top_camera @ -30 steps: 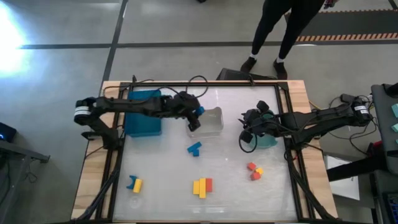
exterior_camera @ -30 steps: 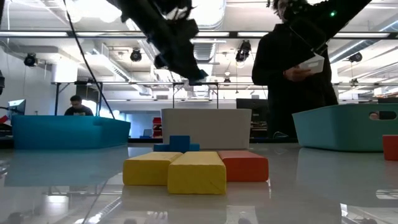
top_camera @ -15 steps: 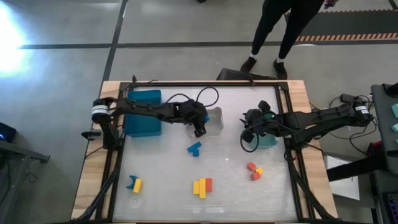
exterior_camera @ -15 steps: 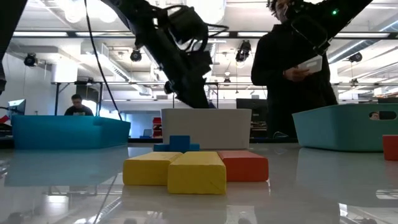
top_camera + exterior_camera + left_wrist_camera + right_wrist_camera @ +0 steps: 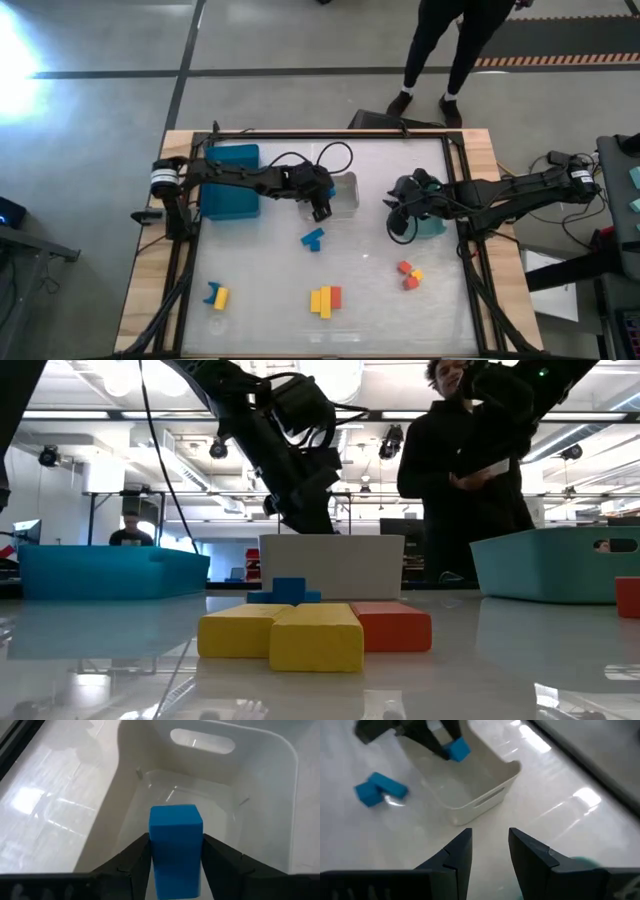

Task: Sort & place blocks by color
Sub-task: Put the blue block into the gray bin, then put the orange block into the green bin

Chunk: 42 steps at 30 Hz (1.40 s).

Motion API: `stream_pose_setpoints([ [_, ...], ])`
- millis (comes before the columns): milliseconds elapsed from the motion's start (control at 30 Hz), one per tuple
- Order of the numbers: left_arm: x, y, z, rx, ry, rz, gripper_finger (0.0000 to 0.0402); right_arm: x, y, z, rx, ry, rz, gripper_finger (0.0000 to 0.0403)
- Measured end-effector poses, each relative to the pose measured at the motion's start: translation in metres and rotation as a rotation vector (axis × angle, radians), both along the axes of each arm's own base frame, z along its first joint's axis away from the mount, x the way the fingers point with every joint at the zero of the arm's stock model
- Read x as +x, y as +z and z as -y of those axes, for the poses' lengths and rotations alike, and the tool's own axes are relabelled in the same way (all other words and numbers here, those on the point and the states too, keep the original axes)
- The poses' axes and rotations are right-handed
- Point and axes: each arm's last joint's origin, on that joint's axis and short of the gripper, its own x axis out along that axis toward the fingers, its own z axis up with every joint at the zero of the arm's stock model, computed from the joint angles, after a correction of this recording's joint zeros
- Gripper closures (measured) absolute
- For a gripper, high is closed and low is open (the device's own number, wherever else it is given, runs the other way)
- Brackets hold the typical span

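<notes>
Blue plastic fills the upper left of my tabletop (image 5: 260, 270) in the high view: a blue bin (image 5: 230, 180), with my left arm reaching across it from the frame's left edge. Lower left of the frame, a small blue and yellow pair of blocks (image 5: 216, 296) sits near the tabletop's corner, well apart from everything else.

Moving right, my left end effector (image 5: 320, 198) hangs at the near edge of the clear bin (image 5: 345, 192), and it is grasping a blue block (image 5: 175, 847). In my left wrist view the two dark fingers (image 5: 137, 857) press against both sides of that block, which stands upright above the bin's pale floor. My right wrist view shows the same block held over the bin's open top.

Just below the clear bin in the high view lies a loose blue piece (image 5: 313, 239) on the bare tabletop. Farther down, near the bottom centre of the frame, two yellow bars and a red one (image 5: 325, 299) lie touching side by side; the low view shows them in front.

Right of centre, my right end effector (image 5: 397, 222) hovers beside the green bin (image 5: 432, 224). Its fingers (image 5: 460, 852) stand apart with nothing between them, so it is released. Below it, a small cluster of red and yellow blocks (image 5: 409, 274) sits on the tabletop.

At the top of the frame, right of centre, a person (image 5: 450, 50) in dark clothes stands beyond the tabletop.
</notes>
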Motion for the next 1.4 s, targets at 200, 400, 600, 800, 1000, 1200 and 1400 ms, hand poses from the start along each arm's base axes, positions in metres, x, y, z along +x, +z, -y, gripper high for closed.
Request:
stream_pose_setpoints([
  [200,-0.001,-0.001,0.000,0.002,0.000,-0.006,0.0199,0.001,-0.001,-0.003,0.121,0.042,0.007,0.0284],
  [400,-0.006,0.018,0.005,0.031,-0.035,0.036,0.0176,0.001,-0.002,-0.009,0.293,0.089,0.009,0.0284],
  [600,-0.018,0.059,0.028,0.053,-0.090,0.161,0.0176,0.000,-0.002,-0.019,0.500,0.105,0.010,0.0284],
  [800,-0.039,0.088,0.062,0.114,-0.156,0.288,0.0176,-0.002,-0.002,-0.033,0.624,0.061,0.003,0.0284],
  [1000,-0.052,0.106,0.087,0.138,-0.191,0.380,0.0176,-0.006,-0.003,-0.052,0.760,0.032,-0.025,0.0284],
  [1200,-0.060,0.107,0.095,0.162,-0.217,0.396,0.0176,-0.010,-0.006,-0.073,0.866,-0.034,-0.083,0.0285],
  [1400,-0.060,0.108,0.095,0.168,-0.214,0.395,0.0175,-0.007,-0.008,-0.099,0.901,-0.127,-0.216,0.0296],
])
